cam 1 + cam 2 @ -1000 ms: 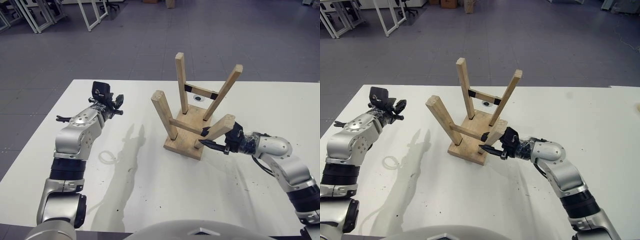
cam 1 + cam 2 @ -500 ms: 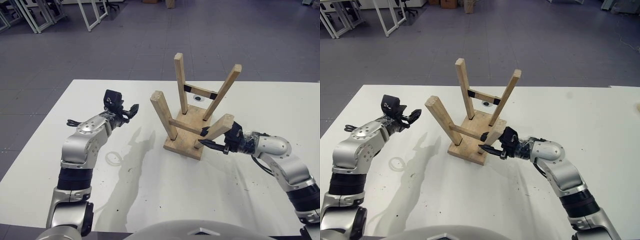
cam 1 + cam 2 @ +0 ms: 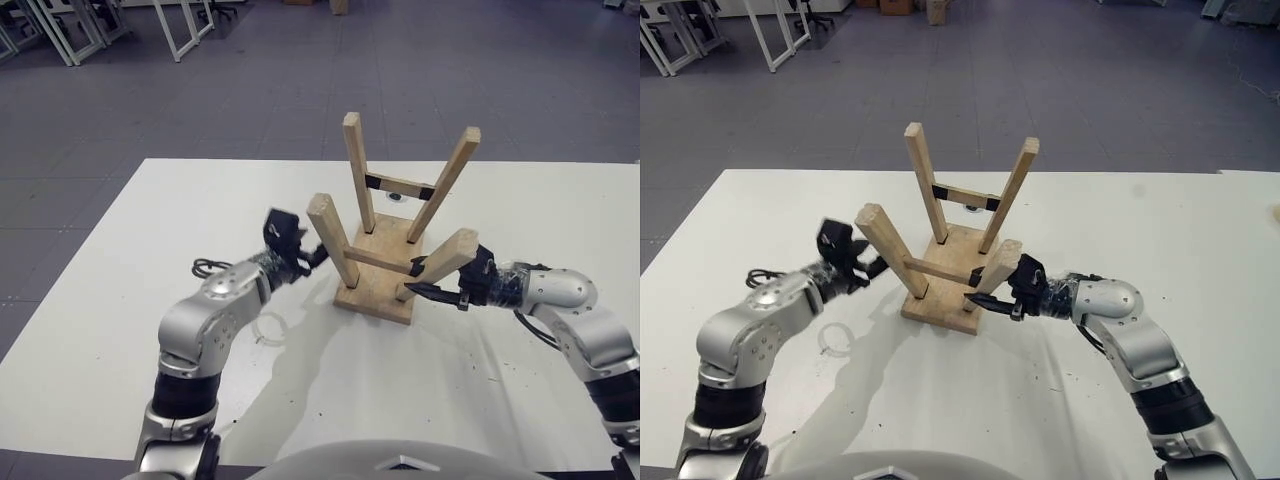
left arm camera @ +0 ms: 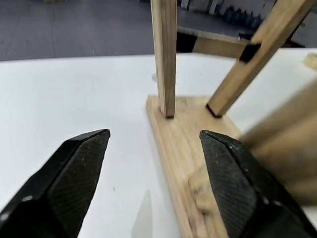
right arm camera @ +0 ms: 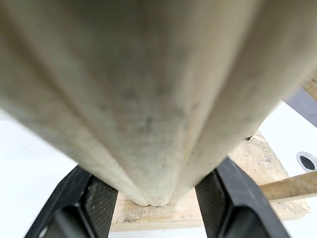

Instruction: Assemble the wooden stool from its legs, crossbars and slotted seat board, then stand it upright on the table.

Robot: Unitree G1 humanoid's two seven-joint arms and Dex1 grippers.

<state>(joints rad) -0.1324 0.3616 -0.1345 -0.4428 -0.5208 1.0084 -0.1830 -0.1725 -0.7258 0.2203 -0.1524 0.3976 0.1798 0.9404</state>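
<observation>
— Where's the stool (image 3: 378, 258)?
— Upside down near the middle of the counter (image 3: 120, 260); its board (image 3: 372, 297) lies flat on the white top; four legs point up, splayed; one crossbar (image 3: 400, 185) joins the far pair and another runs between the near pair.
— And the right pincer (image 3: 425, 280)?
— Closed on the near-right leg (image 3: 445, 260), about halfway up; a finger (image 5: 94, 198) presses on either side of the wood.
— The left pincer (image 4: 154, 133)?
— Spread wide, holding nothing; it hangs just beside the near-left leg (image 3: 332, 238), on the outer side; I can't tell whether a fingertip touches it.
— Anything else on the counter?
— A small clear ring (image 3: 268, 330) lies flat by the left forearm, apart from the stool.
</observation>
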